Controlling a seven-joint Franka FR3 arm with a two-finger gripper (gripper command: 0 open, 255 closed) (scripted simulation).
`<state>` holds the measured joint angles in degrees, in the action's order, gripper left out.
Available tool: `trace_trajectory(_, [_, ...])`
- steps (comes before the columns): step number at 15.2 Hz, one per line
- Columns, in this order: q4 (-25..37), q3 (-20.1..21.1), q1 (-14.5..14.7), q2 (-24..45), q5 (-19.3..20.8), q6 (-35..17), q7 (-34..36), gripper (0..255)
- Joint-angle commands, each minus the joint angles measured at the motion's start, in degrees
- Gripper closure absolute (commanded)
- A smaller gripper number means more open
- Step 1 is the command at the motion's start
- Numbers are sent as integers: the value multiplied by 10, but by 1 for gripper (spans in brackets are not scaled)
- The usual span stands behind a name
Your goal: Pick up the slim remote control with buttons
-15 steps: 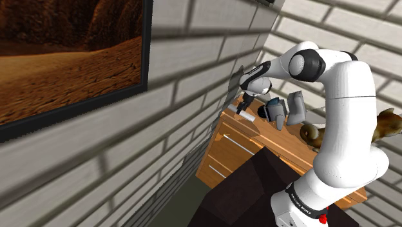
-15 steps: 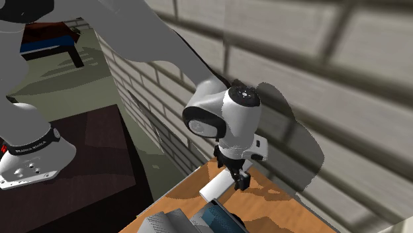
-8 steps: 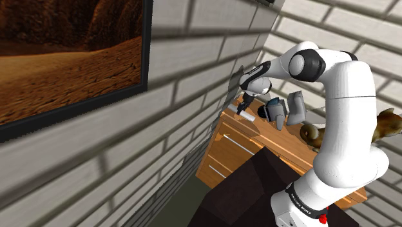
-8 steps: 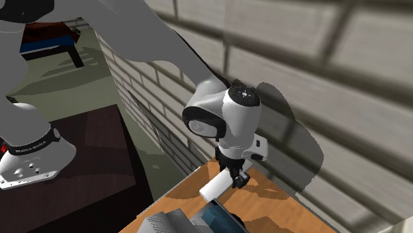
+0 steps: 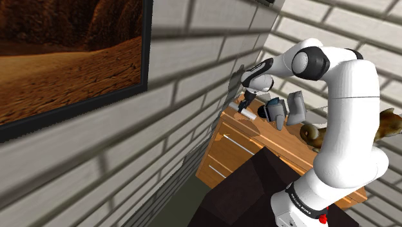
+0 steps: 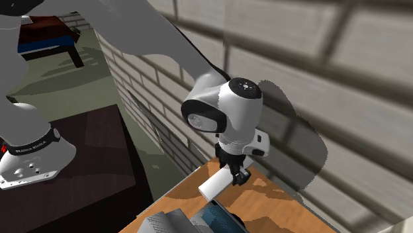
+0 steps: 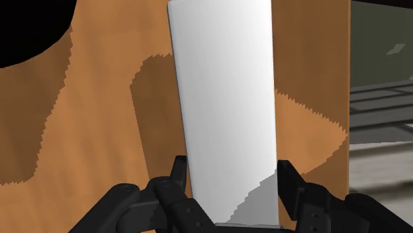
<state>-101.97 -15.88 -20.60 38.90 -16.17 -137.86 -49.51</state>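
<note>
The arm's hand has gone up a little since half a second ago, and the white remote has gone up with it.

In the shoulder view, the gripper [image 5: 247,106] hangs over the far corner of the wooden dresser [image 5: 229,146], right by the brick wall [image 5: 161,122]. The remote [image 5: 247,114] is a small white bit just under it. Some grey things [image 5: 296,107] and a brown animal toy [image 5: 384,124] sit farther along the dresser top. A big picture [image 5: 71,51] hangs on the wall.

In the second exterior view, the gripper [image 6: 237,175] points down and grips the top end of the remote [image 6: 213,186]. The remote slants down to the lower left, away from the wall. I cannot tell if its low end touches the wood. The dark stand [image 6: 99,152] is to that view's left.

In the wrist view, the two black fingers [image 7: 180,173] squeeze the remote [image 7: 228,99] from both sides. It looks plain white, long and flat, with no buttons drawn on it. Its shadow lies on the dresser top [image 7: 86,132] beside it. A black area [image 7: 26,26] shows past the wood.
</note>
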Motion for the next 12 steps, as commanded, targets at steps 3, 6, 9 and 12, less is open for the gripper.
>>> trace_trajectory(3, [-2, -7, 5, -22, 8, 20, 5, 255])
trace_trajectory(6, [-3, -11, 8, -39, 13, 35, 9, 255])
trace_trajectory(9, [-3, -16, 11, -54, 19, 50, 13, 255])
trace_trajectory(12, [-3, -17, 12, -60, 22, 56, 14, 255])
